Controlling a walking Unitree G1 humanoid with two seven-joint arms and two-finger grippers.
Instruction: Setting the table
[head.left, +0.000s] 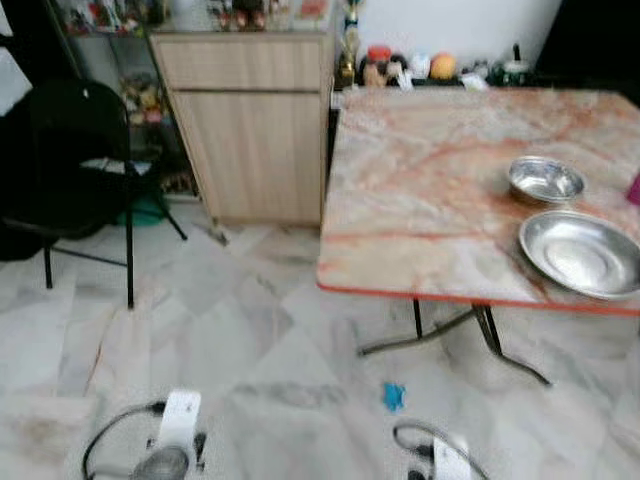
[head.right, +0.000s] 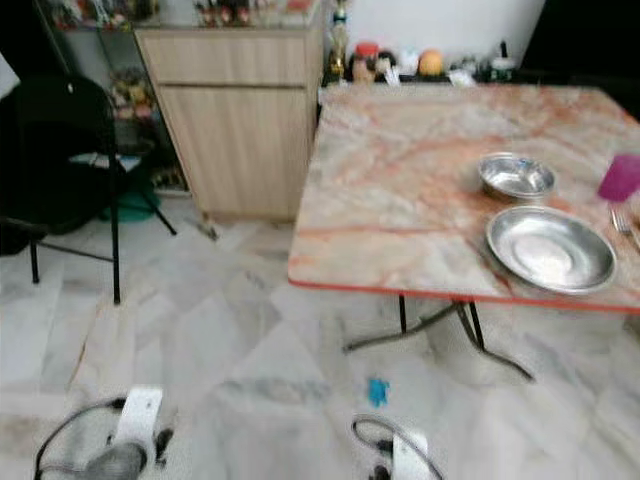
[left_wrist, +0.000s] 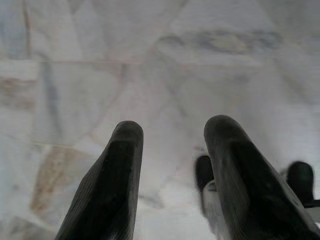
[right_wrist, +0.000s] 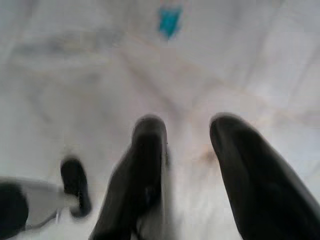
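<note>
One black folding chair (head.left: 75, 165) at far left on the pale marble-tiled floor (head.left: 250, 340). Next to it, one light wooden cabinet (head.left: 250, 125) against the back wall, small figurines blurred on top. Low in front, left gripper (left_wrist: 172, 150) hanging idle over bare tiles, two black fingers spread apart, nothing between them. Further right, right gripper (right_wrist: 187, 150) likewise hanging over the floor, fingers parted, empty. One small blue scrap (head.left: 393, 396) on the tiles near the table legs. Then one square marble-patterned folding table with a red edge (head.left: 420, 200), bearing two steel dishes near its right side: one small round metal bowl (head.left: 545, 180) just behind one larger shallow metal plate (head.left: 580, 252), apart. One magenta cup (head.right: 620, 178) and one fork (head.right: 625, 225) at the far right edge.
</note>
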